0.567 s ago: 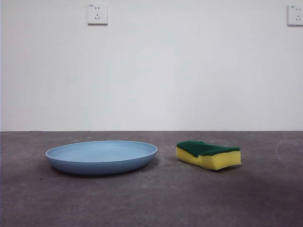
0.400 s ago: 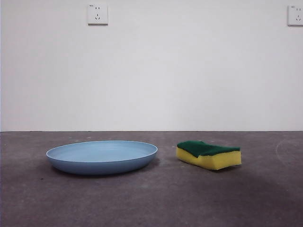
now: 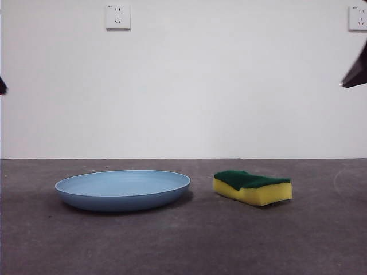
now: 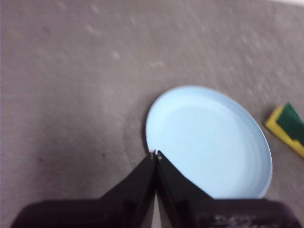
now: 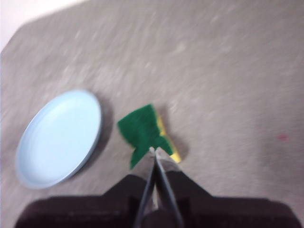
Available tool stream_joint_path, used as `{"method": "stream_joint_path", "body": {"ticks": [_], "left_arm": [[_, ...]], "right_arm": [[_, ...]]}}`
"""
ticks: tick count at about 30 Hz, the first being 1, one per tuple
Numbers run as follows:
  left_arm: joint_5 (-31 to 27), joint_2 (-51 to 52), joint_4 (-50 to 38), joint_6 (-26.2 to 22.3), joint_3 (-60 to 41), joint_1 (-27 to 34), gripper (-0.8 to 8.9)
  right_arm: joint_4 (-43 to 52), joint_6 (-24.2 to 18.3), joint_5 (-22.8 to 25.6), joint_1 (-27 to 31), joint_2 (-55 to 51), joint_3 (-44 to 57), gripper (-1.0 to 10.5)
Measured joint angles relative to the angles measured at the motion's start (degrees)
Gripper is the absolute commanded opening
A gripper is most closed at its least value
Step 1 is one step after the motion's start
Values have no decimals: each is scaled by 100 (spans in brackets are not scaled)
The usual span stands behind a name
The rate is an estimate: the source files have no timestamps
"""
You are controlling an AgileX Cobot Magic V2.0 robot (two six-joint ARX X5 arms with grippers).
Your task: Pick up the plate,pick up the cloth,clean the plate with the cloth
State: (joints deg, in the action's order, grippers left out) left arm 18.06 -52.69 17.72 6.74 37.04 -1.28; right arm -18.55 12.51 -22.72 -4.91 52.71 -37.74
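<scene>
Left gripper [image 4: 155,154], jaws together, is hanging above plate [image 4: 209,142] near its rim, w/ plate lying flat mid-table; right gripper [image 5: 154,151], jaws also together, is hanging over cloth [image 5: 145,130] just beside plate, so each arm is nearest its own target.

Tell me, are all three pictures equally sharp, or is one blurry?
Front view: sharp, evenly lit, soft shadows under the plate and the cloth. Left wrist view: slightly soft, table texture smeared. Right wrist view: blurriest, streaked, the cloth's edges fuzzy behind the right tool.
</scene>
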Motion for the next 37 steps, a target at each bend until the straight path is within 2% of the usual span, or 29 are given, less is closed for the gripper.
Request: {"method": "stream_joint_path", "body": {"ticks": [5,6,9,10,20,30,37], "left_arm": [[466,-960,442,-240,595,0,8],[505,-1128,516,-269,686,0,49],[688,-1480,568,-289,758,0,346],[732,-1558,584,-289,758,-2,399],[1051,-2459,605,35,964,-61,403],[920,-3976,758,85,2264,-197,402],[748,-4758,693,146,2522,-450,395]], "right_arm": [[-743,-433,-713,0,1043,-844,28],[-881,-511,-776,0,1228,-992,89],[-1097,-638,-824,0,1635,-1292,325],[-1106,-656,-822,0,1711,-1342,364],[-1051,-702,-824,0,1812,-1464,379],[-1051,-704,-824,0,1812,-1467,378],[-1051,-719,-824,0,1812,-1467,378]]}}
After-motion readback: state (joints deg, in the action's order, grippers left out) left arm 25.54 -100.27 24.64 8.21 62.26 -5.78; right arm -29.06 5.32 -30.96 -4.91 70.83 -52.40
